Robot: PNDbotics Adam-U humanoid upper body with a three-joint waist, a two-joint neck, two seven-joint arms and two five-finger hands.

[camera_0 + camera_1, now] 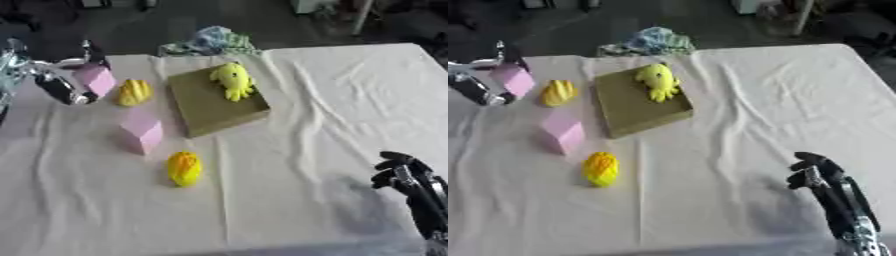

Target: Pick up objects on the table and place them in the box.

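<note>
Left hand (pixel 66 80), far left: fingers curled round a pink block (pixel 95 79) held above the table (pixel 332 100), best carried right, clear of the yellow ridged toy (pixel 134 92), and released over the box (pixel 210 102); right hand (pixel 411 182) idle, relaxed, near right.
</note>
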